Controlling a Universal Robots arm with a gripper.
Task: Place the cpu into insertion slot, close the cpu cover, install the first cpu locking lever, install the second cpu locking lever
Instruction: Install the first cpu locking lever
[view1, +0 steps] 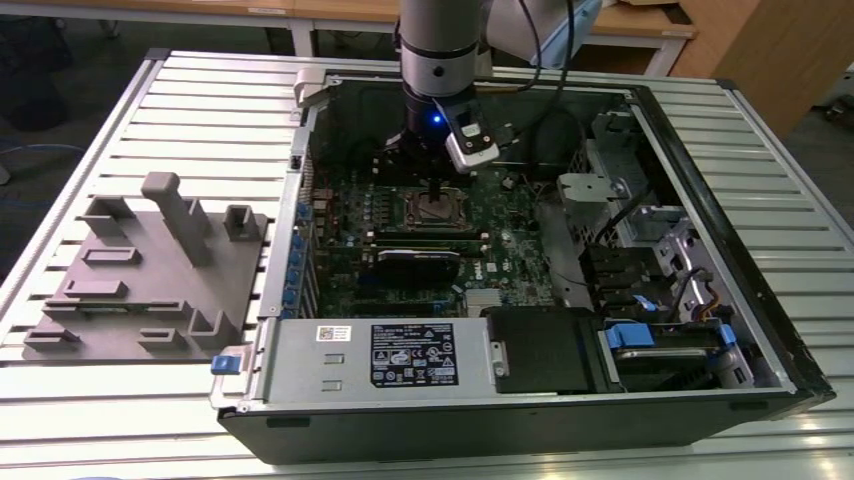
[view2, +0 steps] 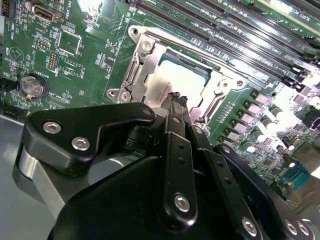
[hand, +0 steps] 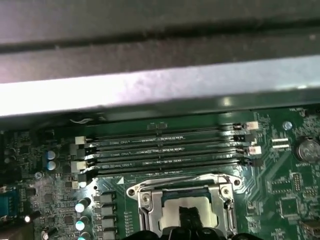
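In the second wrist view, the black metal gripper (view2: 174, 102) fills the foreground, its narrow fingers drawn together, the tips pressing down on the cpu (view2: 182, 80), a flat square chip with a dull silver-grey top. Whether the tips pinch the chip or only touch it, I cannot tell. The chip lies inside the insertion slot (view2: 134, 75), a square socket with a silvery metal rim on the green circuit board (view2: 95, 30). The first wrist view shows the same chip (hand: 187, 205) seated in its socket (hand: 142, 200), with the long black memory slots (hand: 165, 152) just beyond it. In the exterior view the gripper (view1: 438, 188) reaches down into the open black computer case (view1: 534, 420), which lies on the ribbed grey tabletop (view1: 214, 90); a grey moulded fixture (view1: 147, 270) sits to the exterior view's left.
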